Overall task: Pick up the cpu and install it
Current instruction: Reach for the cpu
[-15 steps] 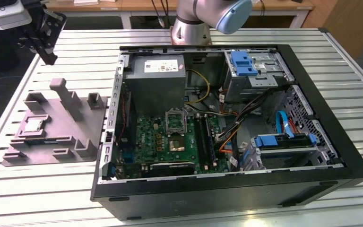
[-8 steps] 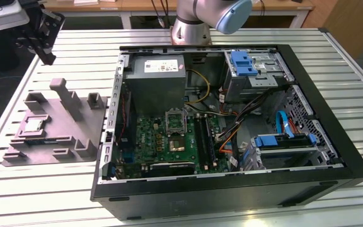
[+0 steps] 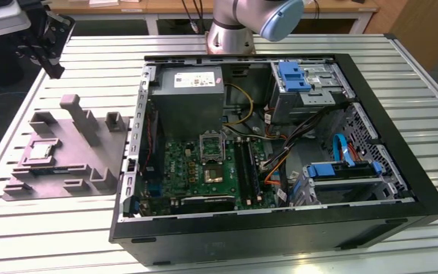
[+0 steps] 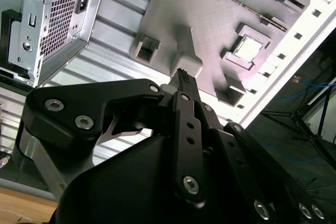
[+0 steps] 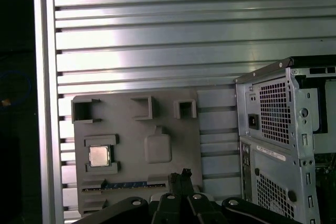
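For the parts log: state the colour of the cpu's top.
The cpu is pale silvery grey, clearest in the first wrist view.

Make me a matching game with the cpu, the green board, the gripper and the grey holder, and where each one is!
1 cpu
2 green board
3 gripper
4 grey holder

A inside the computer case
B in the air, holding nothing
C in a pocket of the grey holder
D on the slatted table, beside the computer case

Pairs: 1-C, 2-A, 3-B, 4-D
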Robot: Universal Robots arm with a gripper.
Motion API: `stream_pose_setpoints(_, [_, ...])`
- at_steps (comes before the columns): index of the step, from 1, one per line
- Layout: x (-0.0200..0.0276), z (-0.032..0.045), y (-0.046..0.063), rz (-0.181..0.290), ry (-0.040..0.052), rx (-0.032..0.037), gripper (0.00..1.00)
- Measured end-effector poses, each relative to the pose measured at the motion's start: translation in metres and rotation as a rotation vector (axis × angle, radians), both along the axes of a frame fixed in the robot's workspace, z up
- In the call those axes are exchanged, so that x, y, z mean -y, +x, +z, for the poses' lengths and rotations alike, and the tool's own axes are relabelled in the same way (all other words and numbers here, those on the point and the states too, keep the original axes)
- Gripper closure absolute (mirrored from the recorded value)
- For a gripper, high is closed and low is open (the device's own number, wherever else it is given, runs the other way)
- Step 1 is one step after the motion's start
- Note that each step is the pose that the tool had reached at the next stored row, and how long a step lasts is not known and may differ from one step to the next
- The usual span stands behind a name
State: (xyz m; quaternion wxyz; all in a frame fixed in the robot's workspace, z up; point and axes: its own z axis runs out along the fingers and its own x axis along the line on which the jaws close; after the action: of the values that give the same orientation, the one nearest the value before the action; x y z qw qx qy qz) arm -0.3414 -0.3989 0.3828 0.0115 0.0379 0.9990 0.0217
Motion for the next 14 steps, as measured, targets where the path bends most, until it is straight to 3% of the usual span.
stream_pose_setpoints(9, [0.0, 0.0, -0.003, 0.0, 0.0, -0.0001, 0.89])
stream_pose_setpoints(14, [0.0, -0.0001, -0.016, 0.0, 0.0001, 0.0001, 0.89])
